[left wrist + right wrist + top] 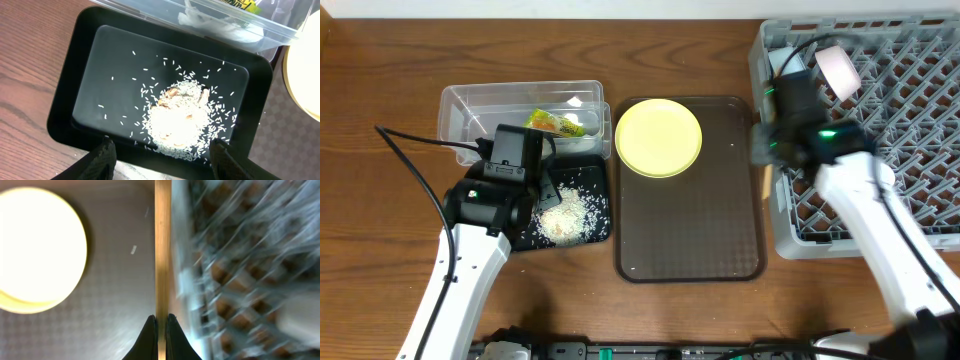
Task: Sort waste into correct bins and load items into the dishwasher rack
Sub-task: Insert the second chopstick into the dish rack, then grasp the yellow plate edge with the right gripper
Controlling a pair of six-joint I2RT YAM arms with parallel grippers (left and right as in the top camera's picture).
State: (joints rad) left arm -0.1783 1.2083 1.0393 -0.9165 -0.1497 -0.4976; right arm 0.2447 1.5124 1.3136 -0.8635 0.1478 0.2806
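Rack (910, 120): grey crate, far right of the table.
Brown tray (690, 230): centre, just left of the rack.
Clear tub (510, 105): upper left, holds the wrapper (554, 122).
Black tray (85, 65): touching the tub's near side, rice (177, 117) piled in it.
Plate (659, 137): yellow, on the brown tray's far left corner.
Left gripper (162, 152): over the black tray, fingers spread wide, empty.
Right gripper (160, 321): fingers pinched on the chopsticks (162, 245), at the gap between brown tray and rack.
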